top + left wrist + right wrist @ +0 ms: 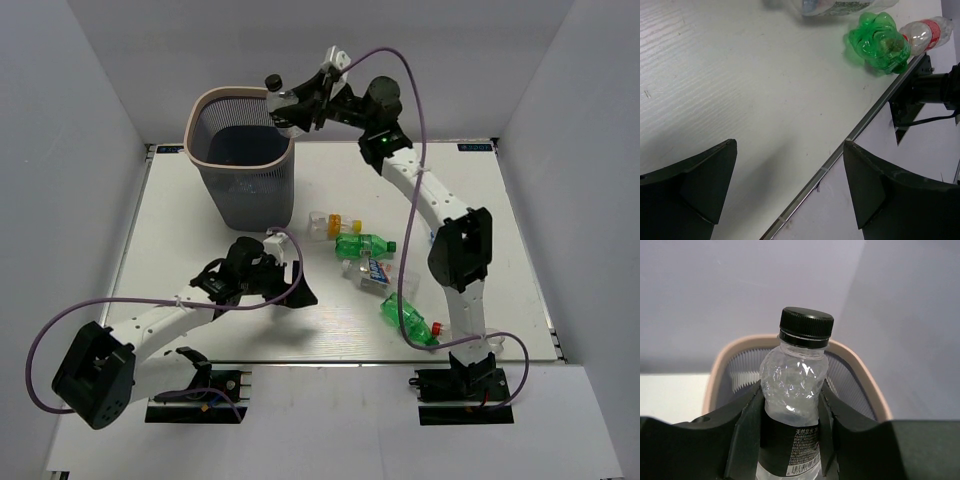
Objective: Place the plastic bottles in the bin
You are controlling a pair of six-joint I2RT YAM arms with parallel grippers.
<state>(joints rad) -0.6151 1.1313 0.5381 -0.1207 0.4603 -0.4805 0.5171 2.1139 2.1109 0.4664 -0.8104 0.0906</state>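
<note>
1. The table (pixel 180 240) carries everything. The bin stands at its upper left and the loose bottles lie right of centre, so each drop calls for a long reach up the frame.
2. The bin (pixel 243 93) stands upright with its mouth open upward. In the right wrist view its pale rim (pixel 867 375) curves behind the bottle, which suggests you are lined up on the opening.
3. Your right arm (pixel 440 215) stretches from its base at lower right up the right side, then bends left at the top. That puts the right gripper (pixel 285 103) at the bin's upper right rim.
4. Your left arm (pixel 150 322) is folded low at lower left. Its left gripper (pixel 292 268) sits near the middle of the table, turned toward the loose bottles, probably staged for the next pick. Its jaws are spread wide with only bare table between them (pixel 790 185).
5. The held bottle (pixel 795 385), clear with a black cap and a dark label, is pinched at its body between the right jaws with the cap pointing away from the wrist. In the top view it sits over the rim (pixel 274 86), and my judgement is that letting go is the step in hand.
6. The loose bottles (pixel 372 272) lie on their sides in a string running from centre to lower right. From the left wrist, a green bottle (pixel 880 42) shows its base at upper right, well apart from the spread jaws.
</note>
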